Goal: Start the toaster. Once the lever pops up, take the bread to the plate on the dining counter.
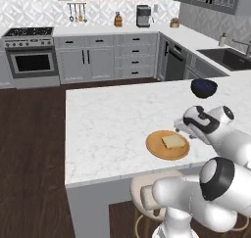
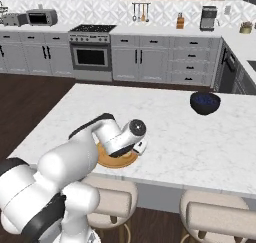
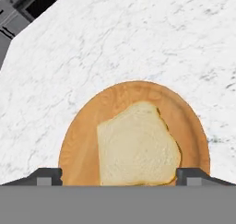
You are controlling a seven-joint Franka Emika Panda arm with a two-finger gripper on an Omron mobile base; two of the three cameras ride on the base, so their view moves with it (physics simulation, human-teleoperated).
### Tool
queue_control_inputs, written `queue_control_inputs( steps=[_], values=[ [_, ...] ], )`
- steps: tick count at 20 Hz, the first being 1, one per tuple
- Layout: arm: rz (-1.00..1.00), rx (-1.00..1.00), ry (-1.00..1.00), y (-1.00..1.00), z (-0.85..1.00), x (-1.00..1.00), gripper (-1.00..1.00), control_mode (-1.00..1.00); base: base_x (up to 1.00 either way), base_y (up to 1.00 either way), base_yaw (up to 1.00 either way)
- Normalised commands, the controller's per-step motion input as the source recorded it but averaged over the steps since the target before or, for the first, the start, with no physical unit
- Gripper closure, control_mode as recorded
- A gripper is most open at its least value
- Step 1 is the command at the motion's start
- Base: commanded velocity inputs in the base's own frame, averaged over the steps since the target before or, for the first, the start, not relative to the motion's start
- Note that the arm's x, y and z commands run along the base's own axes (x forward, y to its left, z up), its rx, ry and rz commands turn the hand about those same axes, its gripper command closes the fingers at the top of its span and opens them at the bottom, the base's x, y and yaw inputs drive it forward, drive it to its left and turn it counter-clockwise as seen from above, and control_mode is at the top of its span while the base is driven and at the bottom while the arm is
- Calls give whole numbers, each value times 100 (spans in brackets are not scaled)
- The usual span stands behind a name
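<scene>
Where the arm crosses the right base view, most of the plate (image 2: 116, 160) is hidden. Dining counter (image 1: 112, 129): white veined marble, grey cabinets and oven beyond; dark bowl (image 1: 203, 87) near its far edge. Bread (image 3: 137, 144): flat on the plate, lower edge cut off. Gripper (image 3: 118, 176): spread wide above the bread, gripping nothing.

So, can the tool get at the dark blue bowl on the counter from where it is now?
Probably yes. The tool is open over the bread on the plate, holding nothing. The bowl stands further back on the same counter, with bare marble between them.
</scene>
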Motion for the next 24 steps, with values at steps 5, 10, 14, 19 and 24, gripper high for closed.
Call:
queue_control_inputs(
  steps=[5,10,14,19,24],
  values=[
    [-22,-10,13,0,58,0,-100,-100,0,0,0],
    [-4,-6,24,22,68,-2,-100,-100,0,0,0],
    [13,-16,24,86,45,-30,-100,-100,0,0,0],
    [20,-17,19,92,28,-86,-100,-100,0,0,0],
    [13,-6,7,41,20,-93,-100,-100,0,0,0]
  ],
)
